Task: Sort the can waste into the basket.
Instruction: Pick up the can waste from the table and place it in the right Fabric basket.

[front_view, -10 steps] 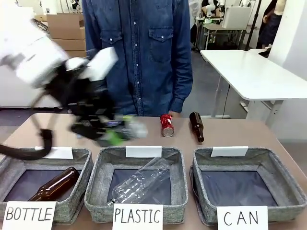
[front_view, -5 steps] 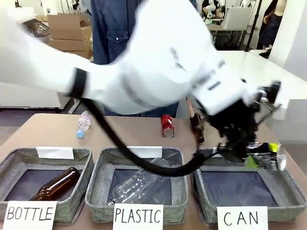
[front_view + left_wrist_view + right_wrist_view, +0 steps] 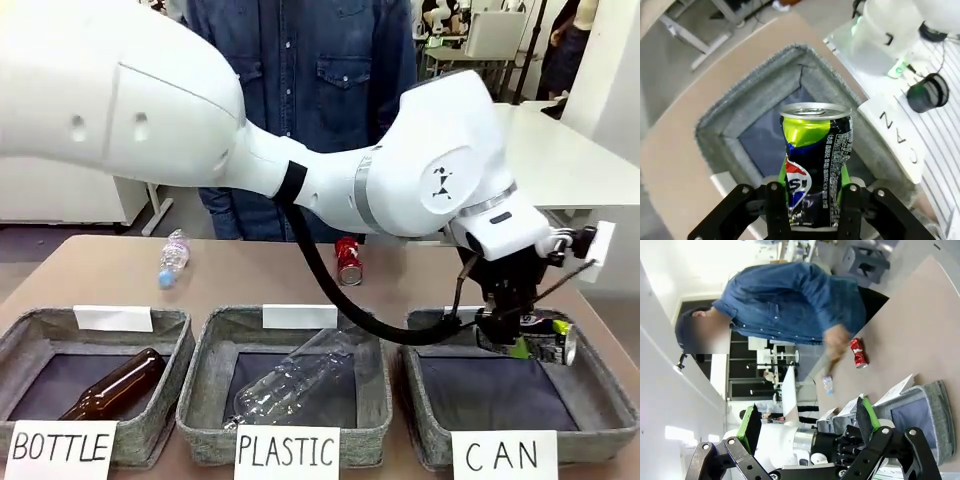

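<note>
While the left hand (image 3: 530, 345) is gripping the Pepsi can (image 3: 815, 150) over the CAN basket (image 3: 412, 395), the red can (image 3: 347, 262) is waiting at 11 o'clock.

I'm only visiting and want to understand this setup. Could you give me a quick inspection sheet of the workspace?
Surface: brown table, three grey baskets along the near edge.
Job's things: black-blue can held above the CAN basket; red can on the table beyond the baskets.
Clutter: small clear bottle on the table; large clear bottle in the PLASTIC basket; brown bottle in the BOTTLE basket.
Grippers: left pincer shut on the black-blue can; right pincer open, holding nothing.
Cables: black cable loops below the left arm.
Surroundings: person in a denim shirt at the far side; white table behind.
</note>
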`<state>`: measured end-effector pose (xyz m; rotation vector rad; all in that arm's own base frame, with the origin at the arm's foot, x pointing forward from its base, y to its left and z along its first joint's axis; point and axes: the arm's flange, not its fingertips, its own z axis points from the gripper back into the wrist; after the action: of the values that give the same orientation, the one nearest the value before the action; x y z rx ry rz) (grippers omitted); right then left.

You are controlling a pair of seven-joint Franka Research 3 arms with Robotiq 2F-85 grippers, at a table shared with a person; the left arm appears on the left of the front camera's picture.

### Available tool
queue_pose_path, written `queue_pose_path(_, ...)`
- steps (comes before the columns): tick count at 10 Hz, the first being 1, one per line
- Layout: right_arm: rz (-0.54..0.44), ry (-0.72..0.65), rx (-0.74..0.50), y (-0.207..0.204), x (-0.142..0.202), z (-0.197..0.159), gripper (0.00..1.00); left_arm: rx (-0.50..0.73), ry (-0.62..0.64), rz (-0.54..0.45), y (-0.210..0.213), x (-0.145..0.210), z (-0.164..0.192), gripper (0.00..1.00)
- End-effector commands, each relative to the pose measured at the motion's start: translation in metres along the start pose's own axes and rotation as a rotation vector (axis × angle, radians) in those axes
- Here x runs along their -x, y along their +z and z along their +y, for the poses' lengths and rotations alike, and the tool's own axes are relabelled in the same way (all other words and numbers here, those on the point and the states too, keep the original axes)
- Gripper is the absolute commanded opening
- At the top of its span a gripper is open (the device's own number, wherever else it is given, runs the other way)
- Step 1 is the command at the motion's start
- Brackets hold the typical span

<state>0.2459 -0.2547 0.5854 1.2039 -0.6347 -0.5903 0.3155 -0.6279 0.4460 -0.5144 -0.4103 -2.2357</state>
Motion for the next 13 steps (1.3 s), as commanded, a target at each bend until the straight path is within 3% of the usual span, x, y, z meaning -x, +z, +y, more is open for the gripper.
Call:
queue_pose_path(1,-0.025,0.000,-0.011,0.0027,0.0000,0.0006,1.00,0.022,-0.001,-0.006,0.0052,-0.0253,0.0093,0.39)
queue_pose_path(4,-0.025,0.000,-0.011,0.0027,0.0000,0.0006,1.00,0.043,-0.086,0.018,0.0026,-0.0275,0.0018,0.39)
queue_pose_path(5,-0.025,0.000,-0.011,0.0027,0.0000,0.0006,1.00,0.039,-0.070,-0.013,0.0010,-0.0314,0.0021,0.65)
queue_pose_path(6,-0.025,0.000,-0.011,0.0027,0.0000,0.0006,1.00,0.017,-0.074,-0.015,0.0003,-0.0335,0.0020,0.98)
queue_pose_path(13,-0.025,0.000,-0.011,0.0027,0.0000,0.0006,1.00,0.000,-0.026,-0.029,0.0056,-0.0276,0.0106,1.00)
